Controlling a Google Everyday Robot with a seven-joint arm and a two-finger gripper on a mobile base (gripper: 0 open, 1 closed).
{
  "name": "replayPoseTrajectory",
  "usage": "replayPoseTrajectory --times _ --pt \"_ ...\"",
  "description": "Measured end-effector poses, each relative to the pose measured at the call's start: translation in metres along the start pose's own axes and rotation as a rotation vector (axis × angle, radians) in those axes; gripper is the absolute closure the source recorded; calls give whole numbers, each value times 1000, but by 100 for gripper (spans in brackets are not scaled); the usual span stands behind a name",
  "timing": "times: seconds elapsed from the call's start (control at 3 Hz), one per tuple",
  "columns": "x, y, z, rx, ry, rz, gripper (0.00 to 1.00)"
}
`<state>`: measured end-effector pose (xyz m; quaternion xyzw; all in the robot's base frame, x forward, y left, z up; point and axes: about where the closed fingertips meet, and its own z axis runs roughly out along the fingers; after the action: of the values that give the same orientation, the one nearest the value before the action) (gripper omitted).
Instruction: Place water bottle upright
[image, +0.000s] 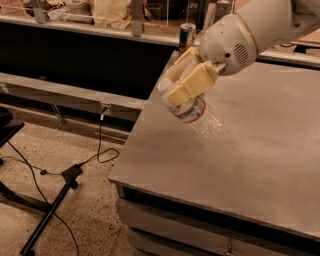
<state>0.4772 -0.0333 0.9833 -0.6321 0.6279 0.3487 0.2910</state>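
1. Grey tabletop (250, 150) fills the right of the scene, with speckled floor to the left and a dark counter behind.
2. The gripper (173, 86) sits above the tabletop's left portion, its jaws clenched on the water bottle (201, 119) at the neck end.
3. The bottle is tilted, white cap up-left and base down-right. Whether the base touches the tabletop cannot be told.
4. Judged step: righting is under way and not complete.
5. The next move calls for turning the wrist until the cap points straight up, seating the base flat, then releasing.
6. 1 blue-and-silver can (186, 34) stands at the far edge, well apart, and does not obstruct.
7. Risk: the left edge is near, so a toppled bottle could roll off.
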Motion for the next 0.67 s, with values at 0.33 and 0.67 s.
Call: replayPoseTrajectory --times 0.33,0.67 --pt "5 -4 -3 18 -37 47 100" --pt "10 -5 -5 23 -195 137 100"
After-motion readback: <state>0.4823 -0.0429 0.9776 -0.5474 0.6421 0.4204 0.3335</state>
